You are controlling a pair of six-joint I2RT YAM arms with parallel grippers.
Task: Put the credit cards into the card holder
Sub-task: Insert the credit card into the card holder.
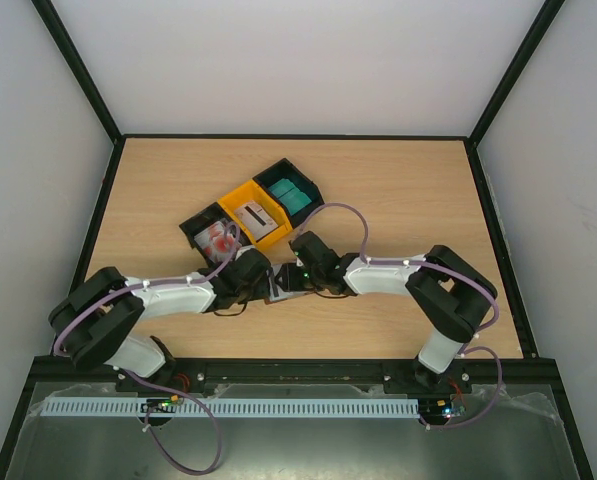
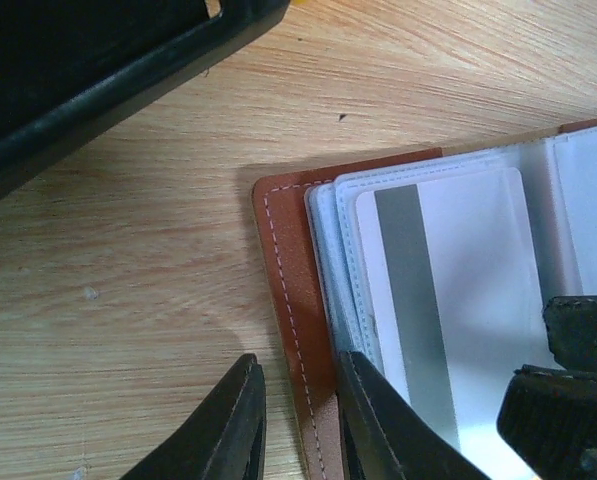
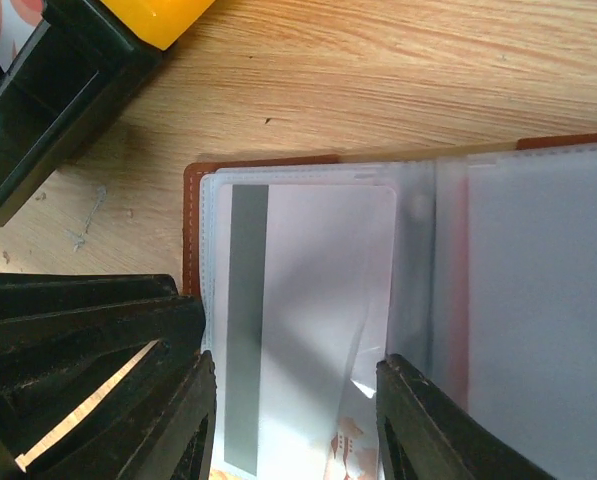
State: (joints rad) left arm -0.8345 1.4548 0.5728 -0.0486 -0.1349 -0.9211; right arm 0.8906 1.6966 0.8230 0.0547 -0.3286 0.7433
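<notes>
The brown card holder [image 2: 288,280] lies open on the table, clear sleeves up. A white credit card [image 3: 318,280] with a grey stripe sits mostly inside the left sleeve, its red-marked end sticking out. My right gripper [image 3: 296,425] stands open, one finger just outside each long edge of that card. My left gripper [image 2: 300,420] straddles the holder's stitched left edge. Its right finger [image 2: 378,420] touches the sleeves, and a sliver of wood shows beside the other finger, so a grip is unclear. From above, both grippers [image 1: 253,275] [image 1: 303,265] meet over the holder and hide it.
Three bins stand in a diagonal row just behind the grippers. A black bin [image 1: 190,228] holds red-and-white cards, a yellow bin [image 1: 246,190] holds grey cards, and another black bin [image 1: 278,168] holds teal cards. The near black bin [image 2: 78,70] is close to the holder's left corner.
</notes>
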